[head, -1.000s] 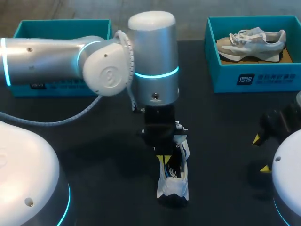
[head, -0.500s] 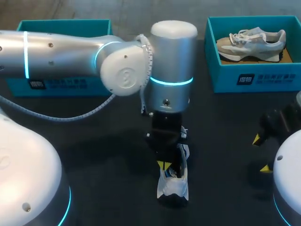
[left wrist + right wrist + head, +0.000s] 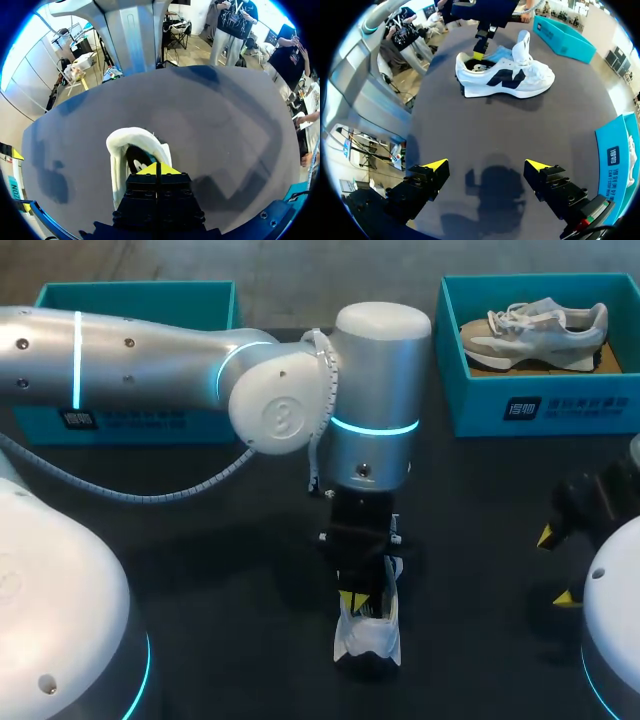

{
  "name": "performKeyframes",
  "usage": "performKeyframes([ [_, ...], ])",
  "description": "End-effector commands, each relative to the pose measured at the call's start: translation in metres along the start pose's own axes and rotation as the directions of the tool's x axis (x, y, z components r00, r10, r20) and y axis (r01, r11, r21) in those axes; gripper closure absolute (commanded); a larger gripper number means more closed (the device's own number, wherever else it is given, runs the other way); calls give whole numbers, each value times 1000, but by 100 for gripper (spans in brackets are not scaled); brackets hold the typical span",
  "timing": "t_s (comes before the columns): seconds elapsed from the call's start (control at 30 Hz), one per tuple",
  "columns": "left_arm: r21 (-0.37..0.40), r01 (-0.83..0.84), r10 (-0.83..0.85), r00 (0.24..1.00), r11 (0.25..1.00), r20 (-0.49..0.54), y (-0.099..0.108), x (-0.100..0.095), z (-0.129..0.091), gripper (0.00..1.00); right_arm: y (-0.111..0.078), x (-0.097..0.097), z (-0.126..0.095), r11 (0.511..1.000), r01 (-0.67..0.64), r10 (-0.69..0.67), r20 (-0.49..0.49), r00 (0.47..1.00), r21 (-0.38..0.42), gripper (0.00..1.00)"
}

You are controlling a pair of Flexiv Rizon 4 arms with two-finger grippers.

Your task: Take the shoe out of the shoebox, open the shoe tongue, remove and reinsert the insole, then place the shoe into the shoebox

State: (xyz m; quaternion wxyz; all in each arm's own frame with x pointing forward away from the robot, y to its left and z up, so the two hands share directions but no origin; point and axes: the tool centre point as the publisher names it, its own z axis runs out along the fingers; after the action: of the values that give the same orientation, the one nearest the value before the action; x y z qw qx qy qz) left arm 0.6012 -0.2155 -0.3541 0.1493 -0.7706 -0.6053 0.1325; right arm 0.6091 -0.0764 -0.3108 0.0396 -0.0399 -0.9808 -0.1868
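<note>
Shoe [image 3: 535, 75], dark side logo [image 3: 502, 79] | left gripper [image 3: 158, 169] closed, seemingly inside heel | right gripper [image 3: 486, 164] wide

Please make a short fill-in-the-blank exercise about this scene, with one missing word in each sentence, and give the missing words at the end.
1. The white shoe stands on the ____, not inside a box.
2. The left end effector dips into the white shoe near its ____, not its toe.
3. The right end effector hovers apart from the white shoe with its fingers ____.
4. The grey shoe lies inside a teal ____.

Missing words: table; heel; open; shoebox
</note>
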Motion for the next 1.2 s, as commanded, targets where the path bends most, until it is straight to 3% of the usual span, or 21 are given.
performKeyframes([
  [0.03,1,2,-2,1000,1000,5,4,-2,6,100,0,2,0,1000,-1,1,3,1000,3,0],
  [0.73,-34,64,-63,998,997,31,13,-11,52,100,0,2,0,1000,-1,1,3,1000,3,0],
  [0.93,-60,83,-79,994,995,73,15,-11,43,100,0,2,0,1000,-1,1,3,1000,3,0],
  [1.2,-78,75,-65,989,994,132,12,-10,3,100,0,2,0,1000,-1,1,3,1000,3,0],
])
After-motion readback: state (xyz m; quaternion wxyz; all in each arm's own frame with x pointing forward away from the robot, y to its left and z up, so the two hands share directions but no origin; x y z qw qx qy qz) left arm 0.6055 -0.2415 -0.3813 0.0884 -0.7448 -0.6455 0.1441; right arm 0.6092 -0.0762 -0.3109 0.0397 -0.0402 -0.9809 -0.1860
